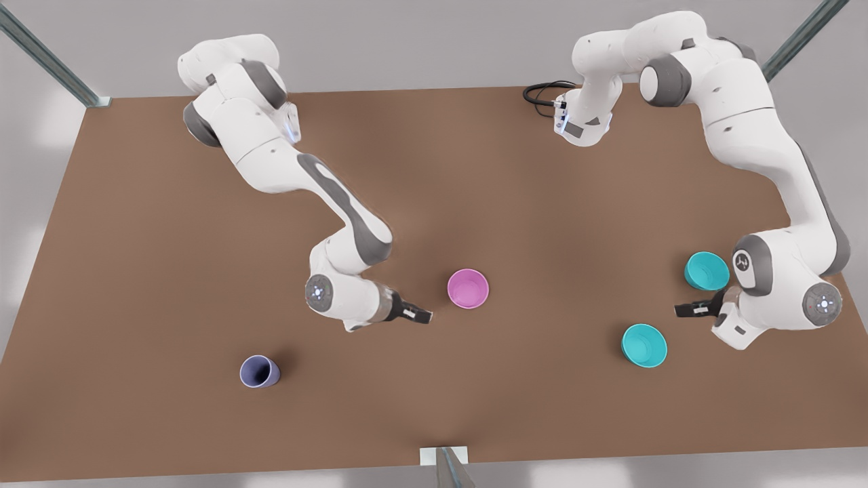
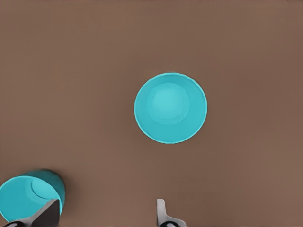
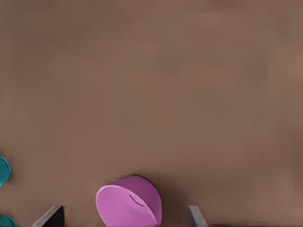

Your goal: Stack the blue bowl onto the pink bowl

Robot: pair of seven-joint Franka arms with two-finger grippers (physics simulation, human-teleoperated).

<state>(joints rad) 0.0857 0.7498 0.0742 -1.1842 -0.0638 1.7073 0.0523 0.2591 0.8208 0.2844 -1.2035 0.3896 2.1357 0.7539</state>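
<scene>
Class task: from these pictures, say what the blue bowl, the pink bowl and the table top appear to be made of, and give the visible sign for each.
Blue bowl: probably smooth moulded plastic, matte; one even turquoise, thin rim, soft sheen only.
Pink bowl: likely the same plastic; flat uniform magenta, no pattern or glaze glare.
Table top: matte brown board, perhaps fibreboard or laminate; no grain, no reflections.
Being simulator renders, these are only looks.

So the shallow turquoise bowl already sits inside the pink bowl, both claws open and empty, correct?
Not stacked. The front view shows the shallow turquoise bowl alone on the brown table, apart from the pink round bowl. Left claw and right claw are open and empty.
</scene>
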